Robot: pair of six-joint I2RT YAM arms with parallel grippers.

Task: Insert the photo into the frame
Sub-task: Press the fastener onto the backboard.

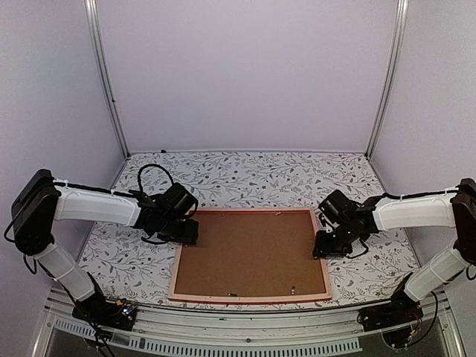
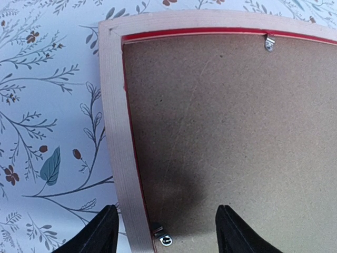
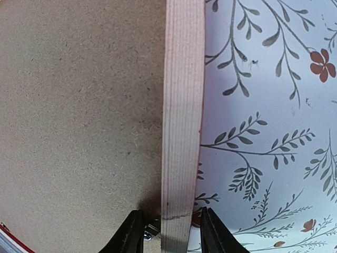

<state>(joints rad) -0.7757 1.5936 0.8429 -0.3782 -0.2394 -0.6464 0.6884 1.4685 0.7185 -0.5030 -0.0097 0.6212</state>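
Observation:
The frame [image 1: 249,299] lies face down on the flowered table, pale wood back up, with a red edge showing. A brown backing board [image 1: 249,253] fills it. The photo is hidden. My left gripper [image 1: 182,232] hangs over the frame's left rail near the far corner. In the left wrist view it [image 2: 164,208] is open, one finger outside the rail [image 2: 113,105] and one over the board [image 2: 237,132]. My right gripper [image 1: 327,245] is at the right rail. Its fingers [image 3: 171,211] straddle that rail [image 3: 181,105] with narrow gaps on both sides.
Small metal clips [image 2: 269,42] [image 2: 163,238] sit along the frame's inner edge on the board, and one [image 3: 150,232] lies beside my right gripper's inner finger. Flowered tablecloth [image 1: 260,178] surrounds the frame. Walls and metal posts [image 1: 108,82] enclose the table.

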